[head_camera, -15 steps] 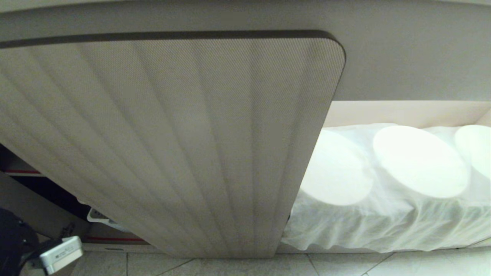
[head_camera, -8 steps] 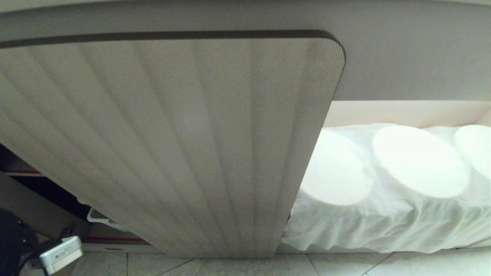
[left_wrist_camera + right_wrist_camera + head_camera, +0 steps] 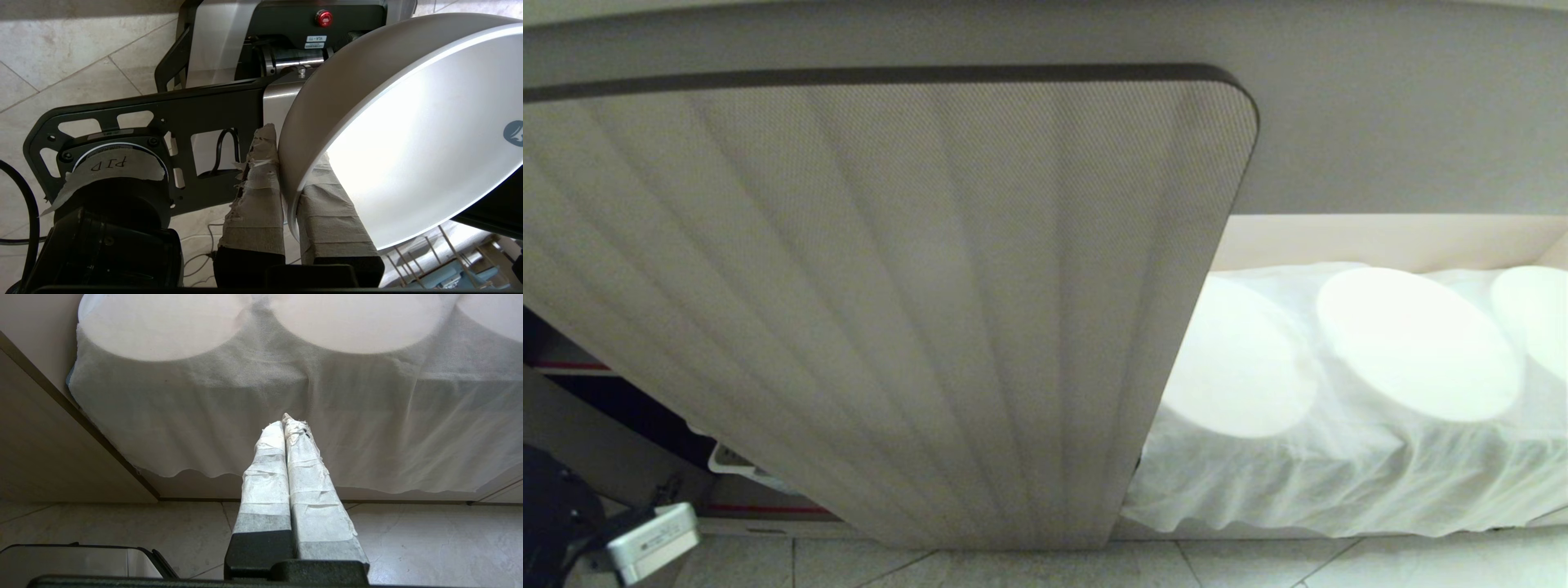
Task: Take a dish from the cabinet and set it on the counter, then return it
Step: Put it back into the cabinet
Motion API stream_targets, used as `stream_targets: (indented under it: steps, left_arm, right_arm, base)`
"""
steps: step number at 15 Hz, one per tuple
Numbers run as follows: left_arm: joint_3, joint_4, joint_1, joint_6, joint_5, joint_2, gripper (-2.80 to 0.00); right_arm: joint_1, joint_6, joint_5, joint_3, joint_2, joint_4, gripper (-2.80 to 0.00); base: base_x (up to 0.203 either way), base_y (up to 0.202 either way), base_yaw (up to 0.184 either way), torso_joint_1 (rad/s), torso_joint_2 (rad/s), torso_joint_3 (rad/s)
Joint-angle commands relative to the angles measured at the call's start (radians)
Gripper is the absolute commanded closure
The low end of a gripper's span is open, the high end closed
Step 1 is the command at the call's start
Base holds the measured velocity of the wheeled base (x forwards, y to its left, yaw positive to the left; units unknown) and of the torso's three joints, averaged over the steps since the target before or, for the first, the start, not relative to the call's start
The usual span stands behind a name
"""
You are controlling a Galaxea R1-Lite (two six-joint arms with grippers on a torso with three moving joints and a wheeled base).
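Across the last second we see no change: our left gripper point(image 3: 288, 179) stays clamped on the rim of the white glossy round dish point(image 3: 408, 134), held low beside the robot's base. Our right gripper point(image 3: 286, 428), fingers together, hangs parked before the draped white cloth point(image 3: 890, 310). We judge the carry is paused, the dish not yet returned to a shelf.

We read only "PID", handwritten on a strip of tape point(image 3: 118, 163) stuck across a round black housing point(image 3: 118, 179); other labels are illegible.
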Motion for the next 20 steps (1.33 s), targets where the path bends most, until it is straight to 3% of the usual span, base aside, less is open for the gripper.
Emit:
stream_targets:
  steps: [1, 20]
  left_arm:
    - [0.000, 0.005, 0.000, -0.004, -0.002, 0.001, 0.00]
    - [0.000, 0.005, 0.000, -0.004, -0.002, 0.001, 0.00]
  right_arm:
    - [0.000, 0.000, 0.000, 0.000, 0.000, 0.000, 0.00]
    - [0.000, -0.001, 0.000, 0.000, 0.000, 0.000, 0.00]
  base:
    - [0.000, 0.000, 0.000, 0.000, 0.00, 0.000]
    - [0.000, 0.000, 0.000, 0.000, 0.00, 0.000]
